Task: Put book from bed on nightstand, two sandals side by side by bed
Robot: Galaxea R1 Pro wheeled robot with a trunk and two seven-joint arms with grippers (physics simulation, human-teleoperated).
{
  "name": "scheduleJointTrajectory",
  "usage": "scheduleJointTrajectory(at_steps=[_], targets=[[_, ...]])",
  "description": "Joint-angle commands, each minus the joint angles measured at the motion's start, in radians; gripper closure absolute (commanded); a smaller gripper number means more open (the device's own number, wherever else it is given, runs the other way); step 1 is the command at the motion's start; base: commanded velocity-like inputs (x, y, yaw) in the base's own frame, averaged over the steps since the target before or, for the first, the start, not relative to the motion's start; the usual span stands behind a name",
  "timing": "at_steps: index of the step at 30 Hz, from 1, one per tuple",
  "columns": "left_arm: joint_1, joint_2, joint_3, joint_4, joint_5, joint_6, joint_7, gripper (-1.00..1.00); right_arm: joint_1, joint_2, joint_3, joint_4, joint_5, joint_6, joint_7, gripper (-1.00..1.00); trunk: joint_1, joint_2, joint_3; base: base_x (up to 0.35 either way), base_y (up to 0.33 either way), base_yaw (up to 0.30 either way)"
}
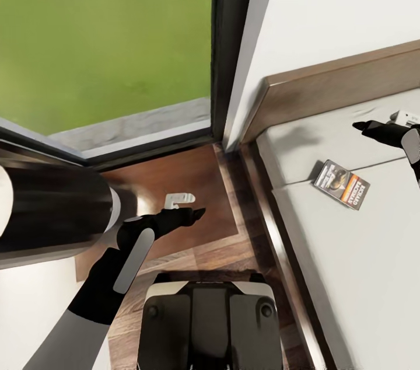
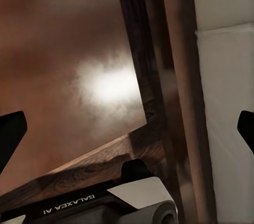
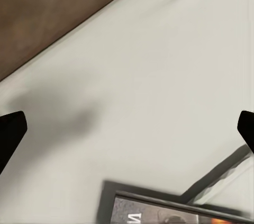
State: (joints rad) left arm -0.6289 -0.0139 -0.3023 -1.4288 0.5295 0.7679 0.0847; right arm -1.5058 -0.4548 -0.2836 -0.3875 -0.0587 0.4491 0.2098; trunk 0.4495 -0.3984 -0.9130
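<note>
Looking down from the head camera, the low bed (image 1: pixel 350 253) with dark brown wooden frame and pale grey-white mattress runs off the right and bottom edges, so its full extent is cut off. Lying flat on the mattress near the brown headboard (image 1: pixel 326 93) is the small thin paperback book (image 1: pixel 342 184), with a grey-and-dark cover and an orange band; its white lettering is too small to read. In the right wrist view only 1 edge strip of the book (image 3: pixel 169 211) shows at the frame border.

The right gripper (image 1: pixel 373 126) reaches in from the right edge over the mattress, near the book but apart from it; most of that arm is out of frame. Its 2 fingertips (image 3: pixel 10 131) sit at opposite sides of the wrist picture, spread wide with nothing between them.

The left gripper (image 1: pixel 189 215) extends forward and low over the brown wood-plank floor (image 1: pixel 192 177), beside the bed frame. The small pale shape beside it is part of the robot's own wrist. The left fingertips (image 2: pixel 9 134) are likewise wide apart and hold nothing. A large dark cylinder (image 1: pixel 52 206) at the left edge is blurred and cropped. A tall dark-framed window (image 1: pixel 105 37) shows green beyond.
</note>
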Motion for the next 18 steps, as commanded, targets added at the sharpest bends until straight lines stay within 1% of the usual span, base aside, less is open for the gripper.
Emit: scheduleJointTrajectory(at_steps=[1, 10, 14, 18], targets=[[0.000, 0.000, 0.000, -0.001, 0.010, 0.004, 0.009, -1.00, -0.001, 0.000, -0.005, -0.002, -0.006, 0.006, 0.002, -1.00, 0.001, -0.002, -0.003, 0.000, 0.000, -0.059], [0.000, 0.000, 0.000, -0.001, 0.010, 0.004, 0.007, -1.00, -0.001, 0.001, -0.004, -0.004, -0.006, 0.007, 0.002, -1.00, 0.001, -0.002, -0.011, 0.003, 0.000, -0.019], [0.000, 0.000, 0.000, -0.001, 0.010, 0.004, 0.005, -1.00, -0.001, 0.001, -0.003, -0.005, -0.006, 0.008, 0.002, -1.00, 0.001, -0.002, -0.012, 0.123, -0.040, -0.001], [0.000, 0.000, 0.000, -0.001, 0.010, 0.004, 0.005, -1.00, -0.001, 0.001, -0.003, -0.005, -0.006, 0.008, 0.002, -1.00, 0.001, -0.002, -0.012, 0.054, -0.012, 0.000]])
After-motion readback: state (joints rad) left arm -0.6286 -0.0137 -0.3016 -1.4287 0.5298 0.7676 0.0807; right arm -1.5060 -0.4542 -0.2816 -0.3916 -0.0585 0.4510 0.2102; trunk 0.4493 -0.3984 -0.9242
